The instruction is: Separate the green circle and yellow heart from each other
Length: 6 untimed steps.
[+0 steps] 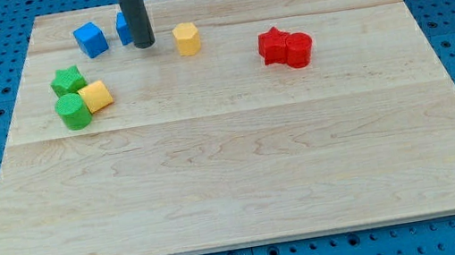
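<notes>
The green circle (73, 112) lies at the view's left on the wooden board (233, 163). The yellow heart (96, 95) touches its upper right side. A green star (67, 81) sits just above the green circle. My tip (144, 45) is near the view's top, above and to the right of these blocks, well apart from them. It stands right in front of a blue block (124, 27), partly hiding it.
A blue cube (91, 39) lies left of the tip. A yellow hexagon (186, 39) lies to its right. A red star (272, 46) and a red circle (298, 48) touch each other at the upper right.
</notes>
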Motion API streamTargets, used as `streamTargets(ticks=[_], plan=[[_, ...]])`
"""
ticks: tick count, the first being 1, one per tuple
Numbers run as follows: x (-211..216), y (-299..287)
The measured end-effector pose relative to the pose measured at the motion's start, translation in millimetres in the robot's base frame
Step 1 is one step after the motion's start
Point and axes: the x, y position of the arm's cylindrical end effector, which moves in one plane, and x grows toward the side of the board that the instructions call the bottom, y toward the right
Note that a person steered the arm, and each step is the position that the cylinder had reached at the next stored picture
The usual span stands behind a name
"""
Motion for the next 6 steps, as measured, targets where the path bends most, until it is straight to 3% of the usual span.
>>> streamTargets(ticks=[1, 3, 4, 5, 6], plan=[[11.5, 5.9], [121.7, -16.3], [120.2, -88.1], [118.6, -118.3], [105.0, -110.8]])
